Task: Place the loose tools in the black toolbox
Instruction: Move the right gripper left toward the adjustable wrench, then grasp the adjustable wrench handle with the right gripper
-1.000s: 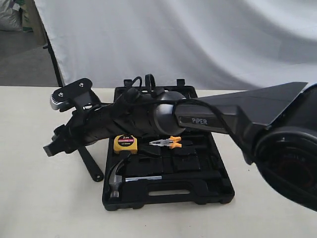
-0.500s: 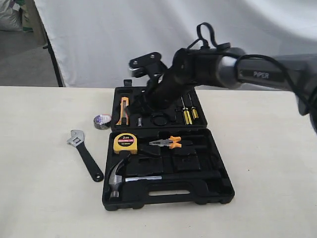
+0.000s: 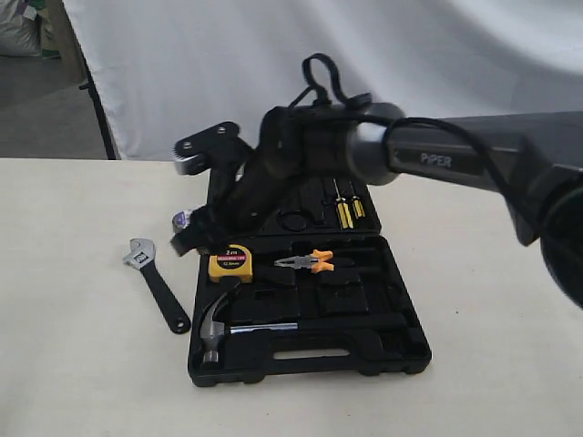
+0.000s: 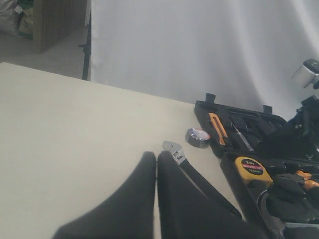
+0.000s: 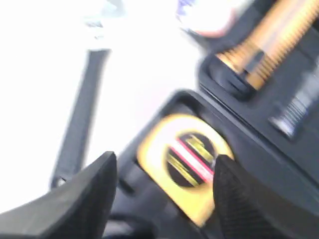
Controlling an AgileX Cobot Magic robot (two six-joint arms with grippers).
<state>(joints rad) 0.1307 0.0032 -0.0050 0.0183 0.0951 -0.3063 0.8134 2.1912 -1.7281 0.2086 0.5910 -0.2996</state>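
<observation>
While my right gripper (image 5: 164, 162) gapes empty, the wrench (image 3: 159, 291) at nine o'clock of the toolbox (image 3: 410, 348) looks stiff and head-heavy, so I'd grip mid-handle.

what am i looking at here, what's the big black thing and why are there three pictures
It is a two-armed robot. One picture looks on from outside; the other two come from wrist cameras. The big black thing is the right arm over the open black toolbox; its right gripper is open and empty near the yellow tape measure. The left gripper is shut, empty. A hammer lies in the toolbox; a wrench and a tape roll lie on the table.
</observation>
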